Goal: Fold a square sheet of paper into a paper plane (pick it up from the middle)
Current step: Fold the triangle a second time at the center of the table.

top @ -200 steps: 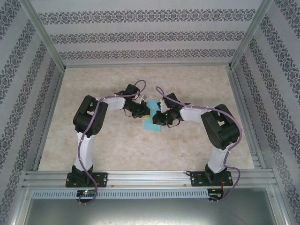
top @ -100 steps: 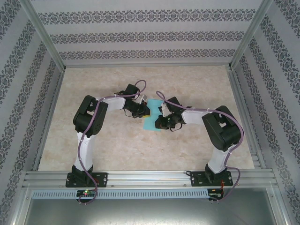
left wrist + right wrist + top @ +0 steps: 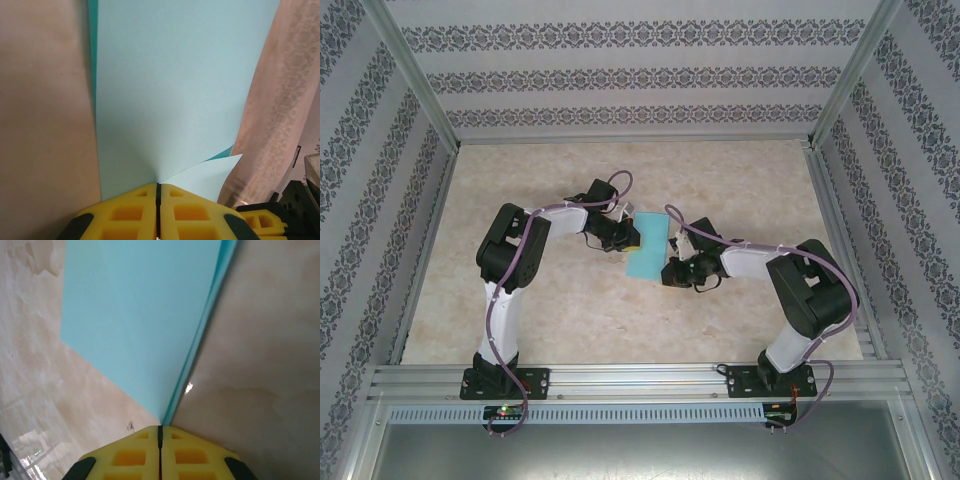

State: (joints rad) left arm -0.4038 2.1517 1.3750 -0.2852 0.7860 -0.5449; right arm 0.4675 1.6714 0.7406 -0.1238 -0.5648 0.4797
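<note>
White-and-black arms [image 3: 500, 312], purple cables [image 3: 620, 178], yellow ribbed tool fingers [image 3: 125, 214].

Item: enclosed robot test cell, laboratory type. Aluminium-profile frame [image 3: 420, 90] carried patterned wall panels [image 3: 640, 75] beyond the left gripper [image 3: 633, 239]. Marble-look tabletop [image 3: 570, 310] lay beneath it. Slotted mounting rail [image 3: 640, 378] along the near table edge bore the arm bases [image 3: 505, 382].

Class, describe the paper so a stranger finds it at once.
On the beige marbled table, look at the middle. The turquoise paper is there, pinched by the left gripper and the right gripper; nothing else there is blue-green.
</note>
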